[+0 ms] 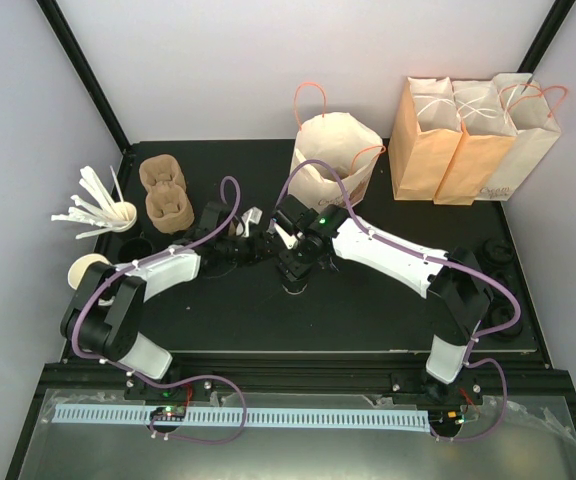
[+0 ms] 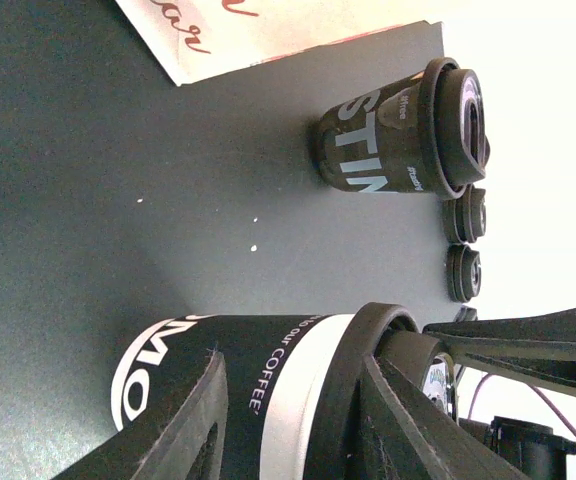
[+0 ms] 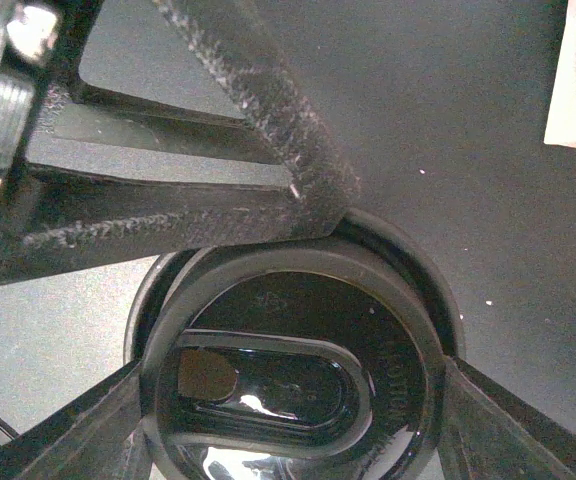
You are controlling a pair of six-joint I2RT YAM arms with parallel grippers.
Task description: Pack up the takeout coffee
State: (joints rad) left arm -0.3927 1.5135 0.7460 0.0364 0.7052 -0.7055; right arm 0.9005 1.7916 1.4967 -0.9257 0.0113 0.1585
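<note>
Black takeout coffee (image 3: 298,380) upright on the tabletop (image 2: 68,200), right fingers (image 3: 488,430) pinching its lid rim, left fingers (image 2: 193,420) spread, one touching the lid.

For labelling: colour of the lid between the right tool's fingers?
Black lid, glossy; right wrist view shows it best.
</note>
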